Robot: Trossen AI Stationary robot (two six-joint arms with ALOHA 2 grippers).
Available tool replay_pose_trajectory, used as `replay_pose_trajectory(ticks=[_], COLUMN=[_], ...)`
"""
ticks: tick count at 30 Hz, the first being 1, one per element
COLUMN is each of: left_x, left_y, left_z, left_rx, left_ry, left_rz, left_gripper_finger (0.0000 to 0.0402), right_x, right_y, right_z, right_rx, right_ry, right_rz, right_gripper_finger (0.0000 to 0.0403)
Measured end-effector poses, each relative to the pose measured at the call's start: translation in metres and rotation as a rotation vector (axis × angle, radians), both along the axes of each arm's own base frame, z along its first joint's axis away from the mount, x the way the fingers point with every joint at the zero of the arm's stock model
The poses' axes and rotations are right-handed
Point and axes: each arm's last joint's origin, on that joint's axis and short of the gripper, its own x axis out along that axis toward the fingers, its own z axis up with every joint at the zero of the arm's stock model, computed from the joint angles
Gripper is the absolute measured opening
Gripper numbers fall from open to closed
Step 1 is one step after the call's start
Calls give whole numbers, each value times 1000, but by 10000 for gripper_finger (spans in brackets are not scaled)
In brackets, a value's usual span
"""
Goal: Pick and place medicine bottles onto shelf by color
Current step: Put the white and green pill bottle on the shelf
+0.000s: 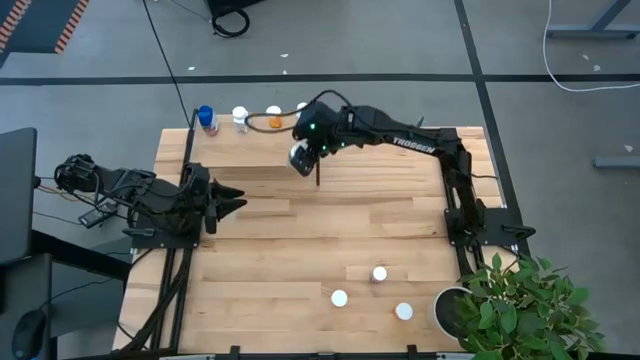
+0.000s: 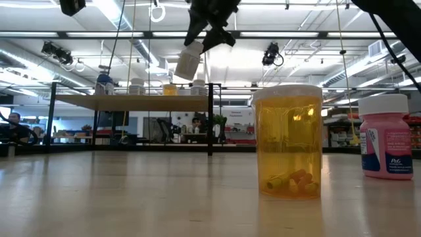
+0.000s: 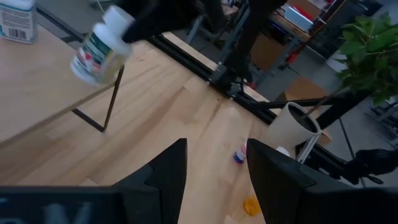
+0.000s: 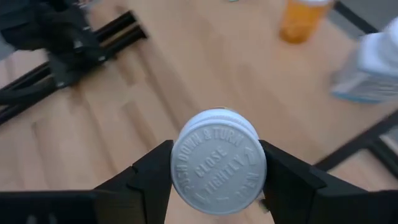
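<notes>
My right gripper [image 1: 300, 157] is shut on a white-capped white medicine bottle [image 2: 187, 63]. It holds the bottle in the air just off the near right end of the shelf [image 1: 226, 131], about level with its top. On the shelf stand a blue-capped bottle [image 1: 207, 119], a white bottle [image 1: 240, 117] and an orange bottle [image 1: 274, 116]. Three white-capped bottles [image 1: 379, 273] stand on the table near its front right; an orange one [image 2: 287, 141] and a pink one [image 2: 386, 135] show close up in the low view. My left gripper [image 3: 214, 152] is open and empty at the table's left. My right gripper pinches the white bottle at its cap end [image 4: 217, 163] between its two fingers, one on each side of the cap [image 3: 118, 17]. The cap's top faces back toward the wrist. The bottle hangs tilted below the fingers [image 2: 209, 34], clear of both the shelf and the table.
A white cup [image 1: 449, 308] and a green plant [image 1: 520, 305] stand at the near right corner. The shelf's black legs [image 2: 210, 118] stand on the table at the far left. Bare planks [image 1: 330, 220] lie between the shelf and the front bottles.
</notes>
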Motion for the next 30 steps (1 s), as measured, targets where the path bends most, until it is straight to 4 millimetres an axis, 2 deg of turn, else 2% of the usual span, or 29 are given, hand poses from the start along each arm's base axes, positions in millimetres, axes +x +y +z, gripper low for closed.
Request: replay_pose_trajectory(ticks=[6, 12, 19, 30], left_x=[0, 0, -3, -1], left_y=[0, 0, 8, 15], left_z=[0, -1, -2, -2], left_rx=[3, 4, 93, 83], left_ry=[4, 6, 7, 2], left_rz=[1, 8, 227, 288], left_gripper_finger=[172, 172, 172, 172], right_x=[-7, -13, -15, -11], right_y=[-26, -42, -43, -44], right_z=[0, -1, -6, -12], right_rx=[-10, 9, 10, -1], right_ry=[5, 5, 42, 55], right_rz=[-21, -24, 16, 29], right_gripper_finger=[213, 213, 213, 214])
